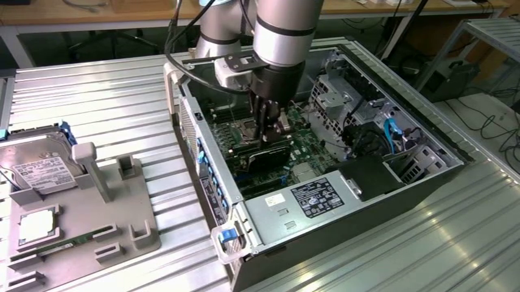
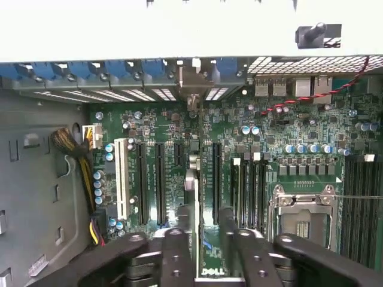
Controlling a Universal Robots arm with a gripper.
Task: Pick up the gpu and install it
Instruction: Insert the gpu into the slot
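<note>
**Straddling the gpu inside the computer case**

Reaching down into the open computer case (image 1: 309,237), the claw (image 1: 272,131) sits over the gpu (image 1: 267,159), near the middle of the case. In the wrist view the claw (image 2: 203,230) has one side on each face of the card, and the gpu (image 2: 191,179) runs away from it edge-on, a thin pale line ending at its metal bracket against the case's rear wall. Whether the claw is clamped on the card or merely set around it, I cannot tell.

The gpu stands on edge over the green motherboard (image 2: 269,137), in line with the long black expansion slots beside it. I cannot tell whether it is fully seated. In the exterior view its black shroud shows just beneath the claw, on the motherboard (image 1: 313,152).

The empty processor socket (image 2: 302,218) lies on the board next to the claw. The labelled power supply (image 1: 321,196) fills the case's near end.

Outside the case, on the exterior view's left, a grey holder tray (image 1: 114,213) rests on the ribbed metal table (image 1: 106,91), and a silver hard drive (image 1: 36,167) leans at the tray's far edge.
</note>
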